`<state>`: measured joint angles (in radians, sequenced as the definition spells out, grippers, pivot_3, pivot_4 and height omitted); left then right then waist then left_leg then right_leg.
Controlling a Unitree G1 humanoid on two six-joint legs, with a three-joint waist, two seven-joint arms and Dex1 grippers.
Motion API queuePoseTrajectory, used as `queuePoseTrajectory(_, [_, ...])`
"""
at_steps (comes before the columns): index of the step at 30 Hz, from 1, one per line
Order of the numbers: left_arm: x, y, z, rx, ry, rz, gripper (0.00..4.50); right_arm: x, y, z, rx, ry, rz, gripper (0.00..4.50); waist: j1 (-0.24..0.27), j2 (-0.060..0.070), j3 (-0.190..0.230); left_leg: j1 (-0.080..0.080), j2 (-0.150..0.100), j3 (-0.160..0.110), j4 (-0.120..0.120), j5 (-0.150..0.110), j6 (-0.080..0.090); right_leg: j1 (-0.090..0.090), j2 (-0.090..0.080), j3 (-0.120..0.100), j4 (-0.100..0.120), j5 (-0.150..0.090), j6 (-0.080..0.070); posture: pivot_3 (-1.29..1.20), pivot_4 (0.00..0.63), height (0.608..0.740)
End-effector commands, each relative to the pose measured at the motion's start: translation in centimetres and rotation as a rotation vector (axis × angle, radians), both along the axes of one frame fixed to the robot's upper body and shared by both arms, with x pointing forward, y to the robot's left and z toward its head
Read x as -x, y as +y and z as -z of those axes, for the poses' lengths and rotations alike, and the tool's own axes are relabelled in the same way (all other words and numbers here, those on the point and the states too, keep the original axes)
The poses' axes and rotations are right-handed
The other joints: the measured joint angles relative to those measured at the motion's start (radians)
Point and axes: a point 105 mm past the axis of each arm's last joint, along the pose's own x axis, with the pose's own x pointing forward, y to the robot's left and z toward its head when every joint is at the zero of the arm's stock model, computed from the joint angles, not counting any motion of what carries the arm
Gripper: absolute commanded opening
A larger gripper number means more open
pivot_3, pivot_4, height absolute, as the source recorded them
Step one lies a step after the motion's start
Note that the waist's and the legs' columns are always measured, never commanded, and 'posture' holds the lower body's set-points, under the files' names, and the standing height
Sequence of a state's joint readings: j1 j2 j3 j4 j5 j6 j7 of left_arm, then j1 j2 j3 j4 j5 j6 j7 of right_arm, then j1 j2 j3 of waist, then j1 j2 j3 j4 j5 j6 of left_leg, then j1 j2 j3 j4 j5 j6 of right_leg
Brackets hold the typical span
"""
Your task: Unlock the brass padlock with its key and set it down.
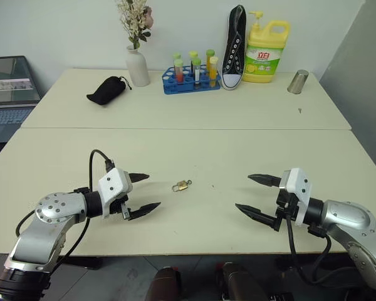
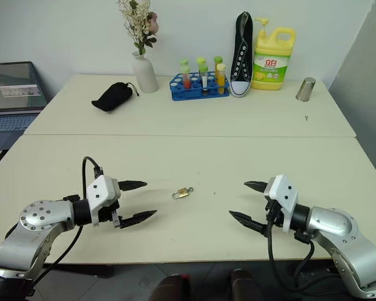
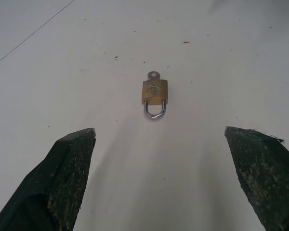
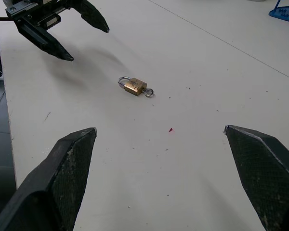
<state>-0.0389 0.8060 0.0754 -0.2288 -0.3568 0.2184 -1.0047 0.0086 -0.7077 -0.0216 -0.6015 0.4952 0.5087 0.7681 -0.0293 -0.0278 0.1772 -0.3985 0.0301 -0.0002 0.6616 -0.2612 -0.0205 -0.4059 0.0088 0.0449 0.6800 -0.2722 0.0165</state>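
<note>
Centrally, on the near cream surface (image 1: 194, 157): brass padlock (image 1: 181, 185) lying flat, alone, between the two grippers and touched by neither. Key (image 3: 154, 75) sticking out of the body's end opposite the silvery shackle (image 3: 154, 109); shackle end turned toward the left gripper (image 1: 140, 194), key end toward the right gripper (image 1: 257, 195). Whether the shackle is latched or sprung: cannot tell.

Left gripper just above the surface, to the left of the padlock, fingers spread wide, holding nothing, aimed at the lock. Right gripper a little farther off on the other side, fingers likewise spread wide and empty, also aimed inward. Bare surface on both sides of the padlock; nothing lying between either gripper and it, apart from a tiny red speck (image 4: 170, 129) and faint specks of dirt.

Well apart, along the far surface by the wall: black pouch (image 1: 106, 89), white vase (image 1: 137, 66) with dried flowers, blue rack (image 1: 191, 78) of coloured tubes, black sneaker (image 1: 235, 46) stood on end against the wall, yellow detergent bottle (image 1: 266, 44) just beside it, metal cup (image 1: 297, 81) near the right edge. Seam line running across between the far surface and the near one. Laptop (image 1: 9, 94) on a separate desk at the far left.
</note>
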Motion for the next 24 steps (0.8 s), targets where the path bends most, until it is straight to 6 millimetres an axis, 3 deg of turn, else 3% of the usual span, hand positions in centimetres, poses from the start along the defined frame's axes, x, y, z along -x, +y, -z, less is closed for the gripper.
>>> queuePoseTrajectory(1, [0.0, -0.8, -1.4, 0.015, -0.048, 0.036, 4.50, 0.0, -0.1, -1.1, -0.009, -0.054, -0.015, 4.46, 0.000, 0.000, 0.000, 0.000, 0.000, 0.000, 0.000, 0.000, 0.000, 0.000, 0.000, 0.000, 0.000, 0.000, 0.000, 0.00, 0.150, 0.740])
queuePoseTrajectory(12, [0.7, -1.0, -1.7, 0.025, 0.015, 0.115, 4.50, 0.1, -0.3, -0.5, -0.006, -0.033, -0.012, 4.46, 0.000, 0.000, 0.000, 0.000, 0.000, 0.000, 0.000, 0.000, 0.000, 0.000, 0.000, 0.000, 0.000, 0.000, 0.000, 0.00, 0.150, 0.740])
queuePoseTrajectory(24, [-0.5, -1.0, -0.4, -0.029, 0.007, 0.088, 4.50, 2.9, 0.4, -0.8, 0.012, 0.050, -0.149, 4.46, 0.001, -0.001, 0.000, 0.000, 0.000, 0.000, 0.000, 0.000, 0.000, 0.000, 0.001, 0.000, 0.000, 0.000, 0.000, 0.00, 0.150, 0.740])
